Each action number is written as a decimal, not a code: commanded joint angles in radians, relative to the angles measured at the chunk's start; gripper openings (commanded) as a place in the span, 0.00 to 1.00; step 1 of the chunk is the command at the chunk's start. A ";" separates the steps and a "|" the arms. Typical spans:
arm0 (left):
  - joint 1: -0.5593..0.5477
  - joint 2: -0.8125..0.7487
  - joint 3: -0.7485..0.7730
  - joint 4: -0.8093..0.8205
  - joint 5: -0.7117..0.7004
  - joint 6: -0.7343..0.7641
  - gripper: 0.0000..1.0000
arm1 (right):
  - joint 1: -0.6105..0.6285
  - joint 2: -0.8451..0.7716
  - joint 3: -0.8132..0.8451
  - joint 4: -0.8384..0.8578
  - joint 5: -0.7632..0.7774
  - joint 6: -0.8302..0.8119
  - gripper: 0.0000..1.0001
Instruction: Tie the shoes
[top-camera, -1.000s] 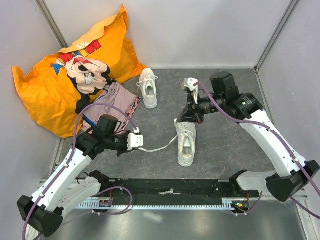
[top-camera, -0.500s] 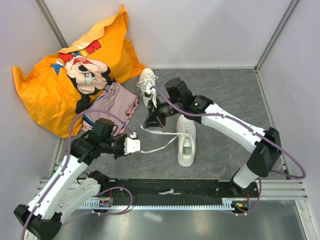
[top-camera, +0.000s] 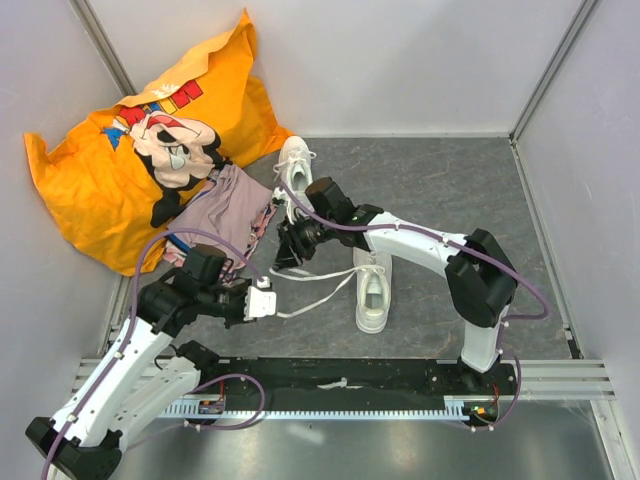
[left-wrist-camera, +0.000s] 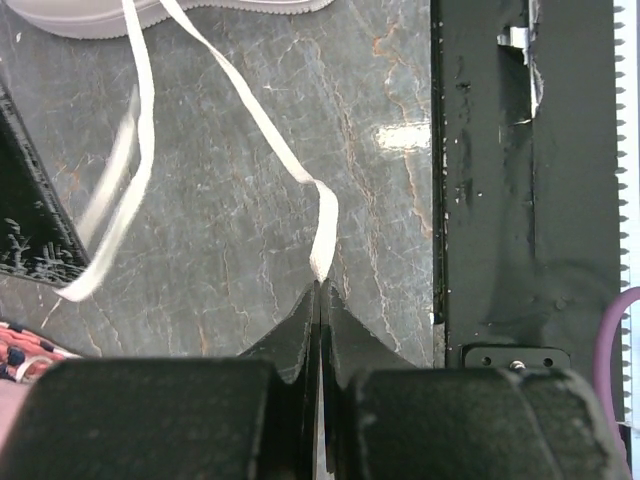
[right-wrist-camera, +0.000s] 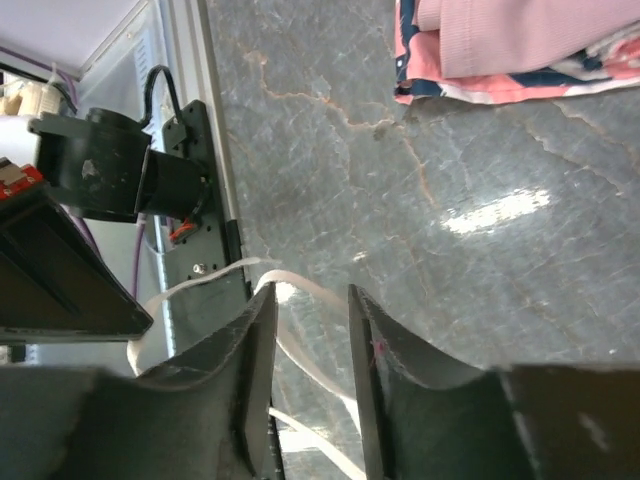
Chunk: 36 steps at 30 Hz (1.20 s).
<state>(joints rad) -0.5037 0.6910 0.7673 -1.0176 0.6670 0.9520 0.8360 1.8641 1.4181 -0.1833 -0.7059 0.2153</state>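
Top external: small white low-top sneakers lie apart on grey marbled tabletop between pale walls. Left gripper pinches a flat white lace; right gripper gapes, lace seemingly between

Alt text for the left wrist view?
The left claw is shut on the tip of a white lace that runs across the grey marbled table to a white shoe at the top edge. A second lace, blurred, is at left.

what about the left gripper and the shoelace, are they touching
Touching. The left wrist view shows the shoelace slanting down from the upper left, with a bend, into the closed tips of the left gripper, with its end pinched between them.
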 joint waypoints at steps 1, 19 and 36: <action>-0.009 0.011 0.039 -0.009 0.077 0.025 0.01 | -0.003 -0.054 0.028 -0.005 -0.040 0.012 0.56; -0.033 0.355 0.332 0.288 0.020 -0.192 0.02 | -0.337 -0.259 -0.008 -0.284 -0.207 -0.144 0.71; -0.030 1.086 0.796 0.685 -0.323 -0.594 0.02 | -0.551 -0.480 -0.191 -0.646 -0.125 -0.540 0.58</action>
<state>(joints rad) -0.5346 1.6459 1.4853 -0.4091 0.4225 0.4824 0.2840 1.4536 1.2411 -0.7425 -0.8402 -0.1783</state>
